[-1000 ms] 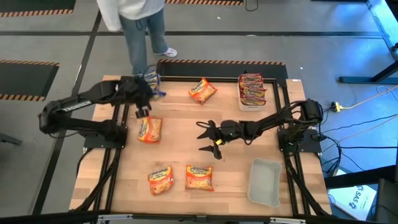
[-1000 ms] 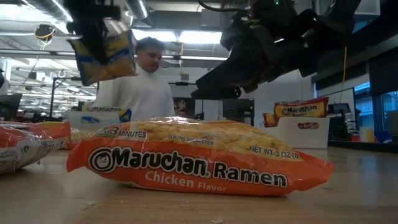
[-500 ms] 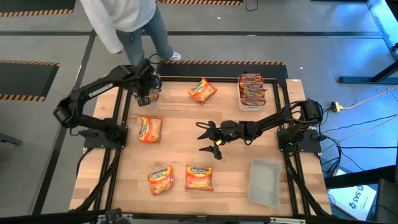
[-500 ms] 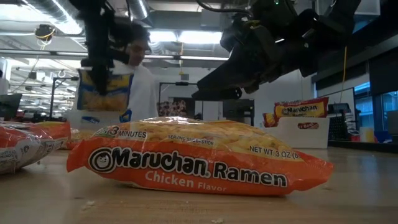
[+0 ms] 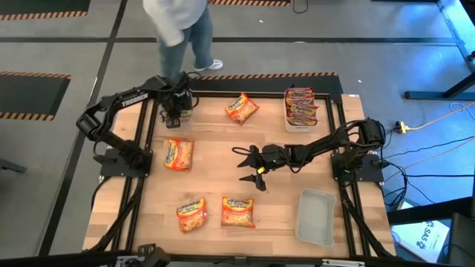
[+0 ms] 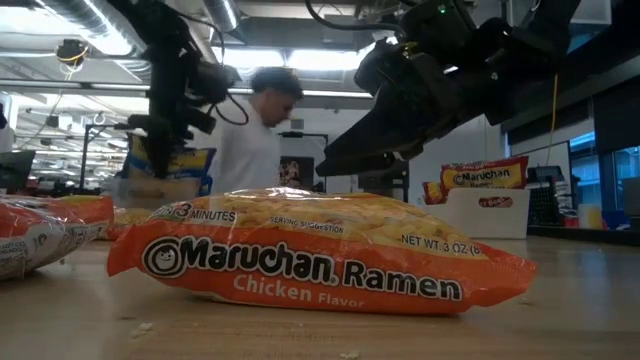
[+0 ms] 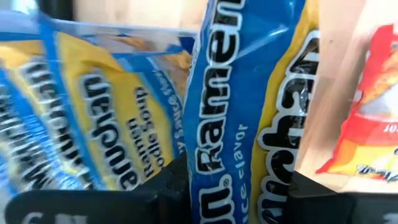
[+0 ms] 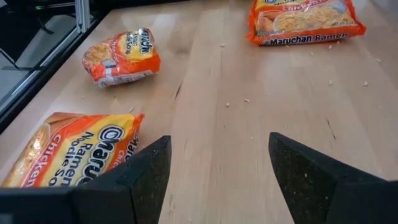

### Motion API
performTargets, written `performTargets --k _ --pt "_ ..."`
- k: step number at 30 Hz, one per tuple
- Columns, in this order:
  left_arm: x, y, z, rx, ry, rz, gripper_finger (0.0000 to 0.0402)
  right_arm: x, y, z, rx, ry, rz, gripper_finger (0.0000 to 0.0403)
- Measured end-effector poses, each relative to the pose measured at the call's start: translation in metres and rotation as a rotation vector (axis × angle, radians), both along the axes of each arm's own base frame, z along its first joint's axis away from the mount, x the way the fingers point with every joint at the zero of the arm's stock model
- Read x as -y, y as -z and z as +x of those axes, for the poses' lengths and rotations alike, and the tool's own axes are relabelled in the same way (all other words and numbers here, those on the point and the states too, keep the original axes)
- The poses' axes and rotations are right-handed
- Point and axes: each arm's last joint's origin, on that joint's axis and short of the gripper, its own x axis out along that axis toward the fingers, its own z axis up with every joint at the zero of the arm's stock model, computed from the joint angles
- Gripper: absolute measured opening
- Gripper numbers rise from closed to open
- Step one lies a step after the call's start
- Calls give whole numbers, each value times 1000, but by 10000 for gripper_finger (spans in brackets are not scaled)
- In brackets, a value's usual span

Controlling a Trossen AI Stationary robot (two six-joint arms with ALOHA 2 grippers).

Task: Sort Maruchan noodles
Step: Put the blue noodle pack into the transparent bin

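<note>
My left gripper (image 5: 175, 111) is at the table's back left corner, shut on a blue-and-yellow Maruchan packet (image 7: 242, 112) that hangs low over a clear tub (image 6: 125, 190). Another blue packet (image 7: 106, 118) lies in that tub. Orange packets lie flat on the table: one below the left gripper (image 5: 178, 154), one at the back middle (image 5: 241, 108), two near the front (image 5: 191, 213) (image 5: 237, 211). Red packets (image 5: 300, 106) stand in a tub at the back right. My right gripper (image 5: 249, 167) hovers over mid-table, open with nothing between its fingers (image 8: 143, 180).
An empty clear tub (image 5: 315, 216) sits at the front right. A person (image 5: 178, 22) stands just behind the table's back left edge. In the low view an orange packet (image 6: 320, 262) fills the foreground. Bare wood lies around the right gripper.
The left arm has carried the blue packet back and down towards the tub at the back left. The person has stepped to the right. The right arm has not moved.
</note>
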Motion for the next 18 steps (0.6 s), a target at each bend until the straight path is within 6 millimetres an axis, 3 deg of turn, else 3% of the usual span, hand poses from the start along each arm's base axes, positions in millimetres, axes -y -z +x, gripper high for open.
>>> performTargets --k 7,18 --pt "-10 18 6 -20 -64 -49 105 -1 0 0 -2 -25 16 253" --pt "-13 31 12 -64 -112 -55 174 -1 0 0 -3 -28 20 253"
